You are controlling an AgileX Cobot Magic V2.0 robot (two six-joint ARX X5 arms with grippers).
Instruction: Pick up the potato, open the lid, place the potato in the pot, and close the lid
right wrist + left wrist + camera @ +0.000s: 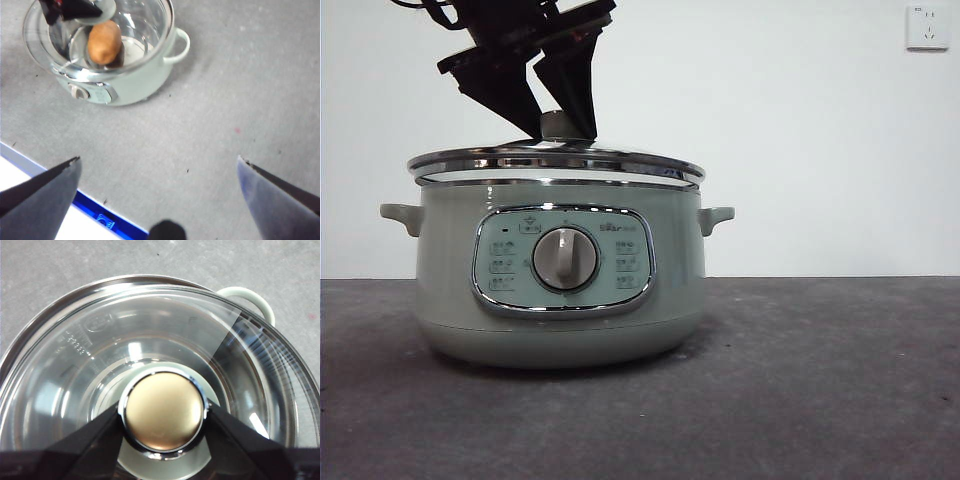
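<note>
My left gripper [568, 128] comes down from above onto the pot [560, 290], and its two black jaws are clamped on the knob [562, 125] of the lid [555, 163], one jaw on each side. In my left wrist view the knob [163, 411] sits right between the jaws, its round top looking golden inside a chrome ring, with both jaw tips pressed against that ring. The glass lid [100, 350] spreads out around the knob, and one pale green handle [250, 299] of the pot shows past its steel rim.

From the front, the lid lies over the pot's mouth, though its rim looks slightly tilted and a thin gap shows all along the front; it is not yet fully seated. The pot stands on the grey table [820, 380], its dial [564, 259] and control panel facing the front camera.

The potato [104, 42] is inside the pot [130, 82], seen through the clear lid [145, 20] in my right wrist view, directly below my left gripper [80, 10] and the knob it grips.

My right gripper [159, 172] hangs well away from the pot, above bare table [240, 80], with its jaws spread wide apart and holding nothing.
</note>
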